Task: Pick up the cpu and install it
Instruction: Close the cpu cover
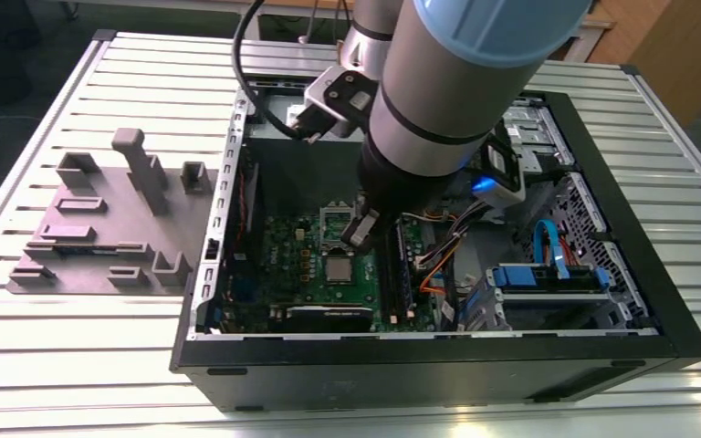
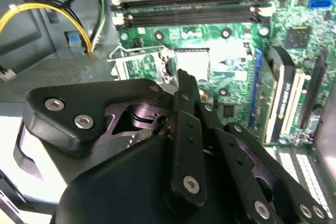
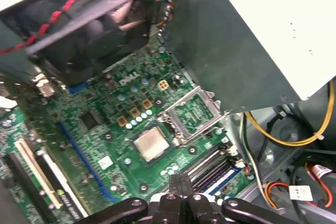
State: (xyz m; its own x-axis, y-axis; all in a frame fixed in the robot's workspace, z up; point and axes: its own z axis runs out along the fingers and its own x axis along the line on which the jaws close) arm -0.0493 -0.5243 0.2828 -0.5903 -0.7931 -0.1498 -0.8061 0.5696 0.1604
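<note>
Claw (image 3: pixel 181 192) pinched closed, empty, hovering inside computer case (image 1: pixel 643 351) above motherboard (image 3: pixel 105 129). Cpu (image 3: pixel 151 144) sits in socket beside open retention frame (image 3: pixel 193 114). Judgement: centre over chip, descend straight, avoid memory slots (image 3: pixel 212 163).

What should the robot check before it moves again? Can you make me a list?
1. The cpu lies in its socket on the motherboard: ok.
2. The gripper is empty, with its fingers together: ok.
3. The gripper is clear of the cpu: ok, in the first wrist view it hovers apart from it.
4. The socket's metal cover is closed over the cpu: not ok, it lies flipped open beside the chip.
5. The cpu sits fully flat and the right way round: cannot tell.
</note>
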